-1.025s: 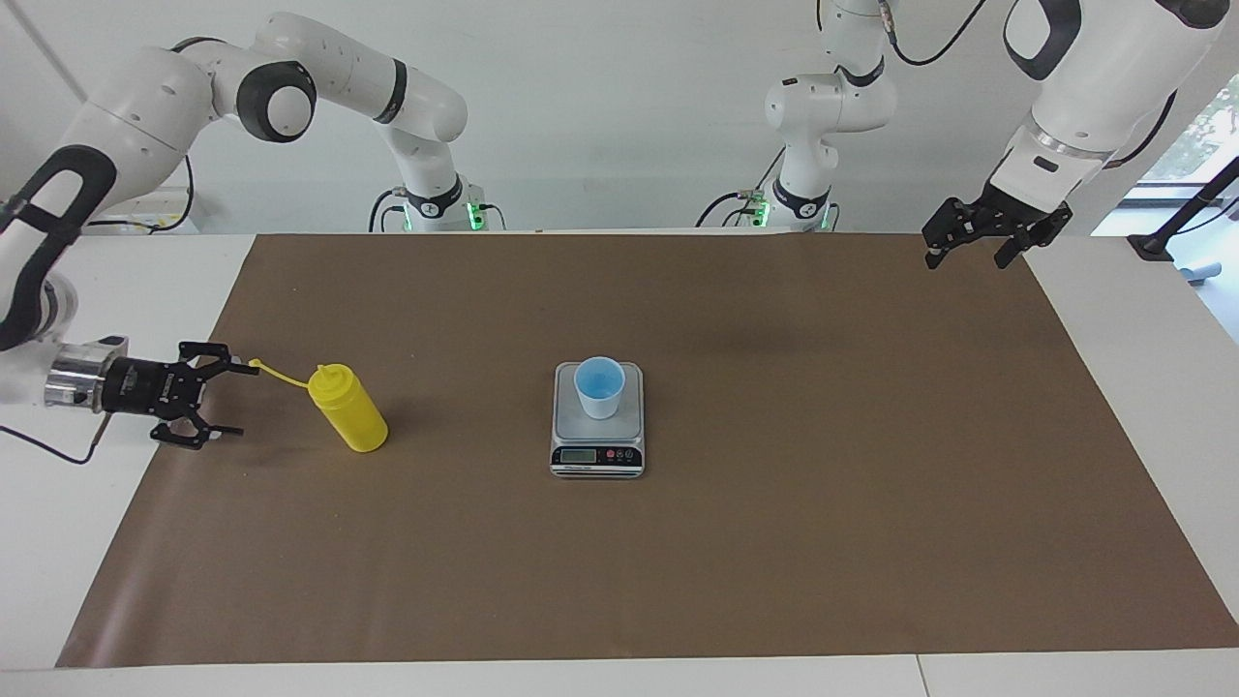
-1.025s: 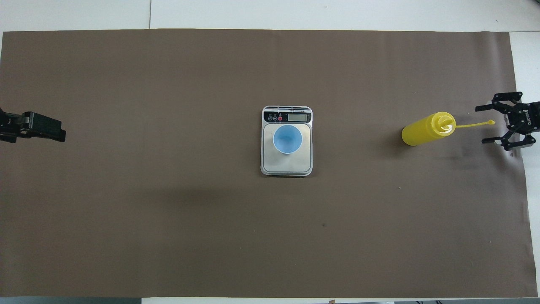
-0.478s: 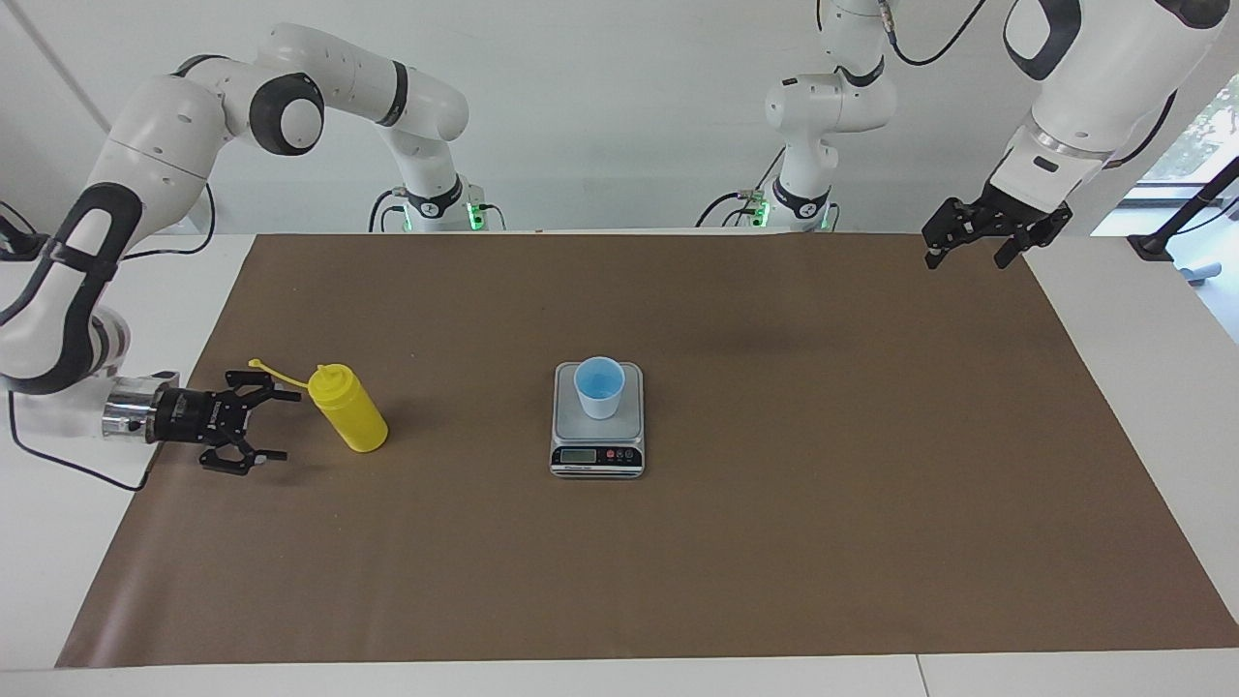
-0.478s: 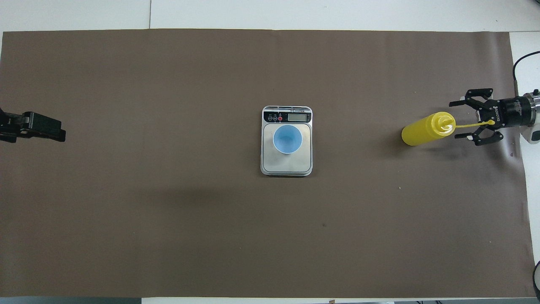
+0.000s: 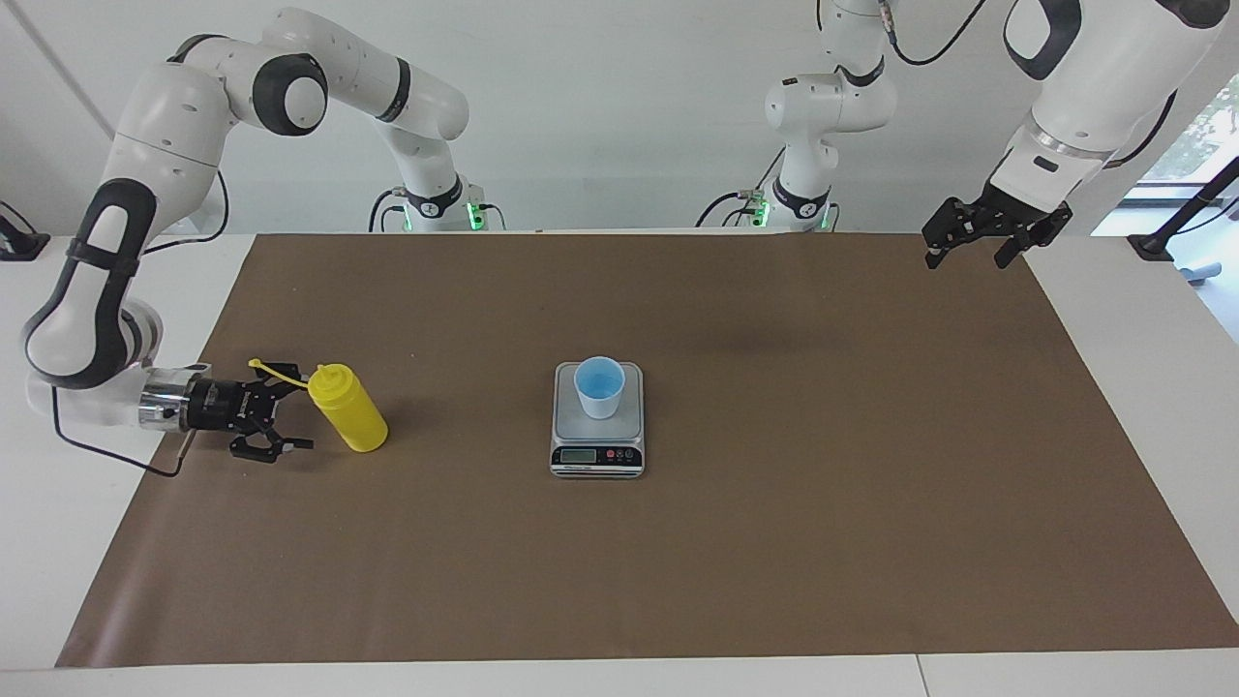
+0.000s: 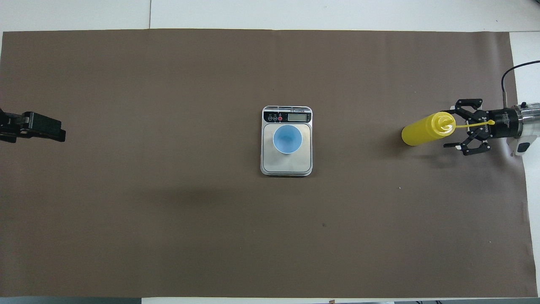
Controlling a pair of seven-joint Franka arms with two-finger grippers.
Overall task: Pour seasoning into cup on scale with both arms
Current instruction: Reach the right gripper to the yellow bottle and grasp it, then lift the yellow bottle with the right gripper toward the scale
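Yellow squeezy seasoning bottle (image 5: 348,408), probably light and crushable, is standing beside the wide right claw (image 5: 274,426); grip mid-body. Left claw (image 5: 978,239), also wide, is waiting.

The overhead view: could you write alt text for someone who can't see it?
A light-blue cup sits on a small kitchen scale in the middle of a brown mat. At the right arm's end, the open right gripper reaches toward a yellow squeeze bottle, not gripping it. The open left gripper waits at the mat's left-arm end.
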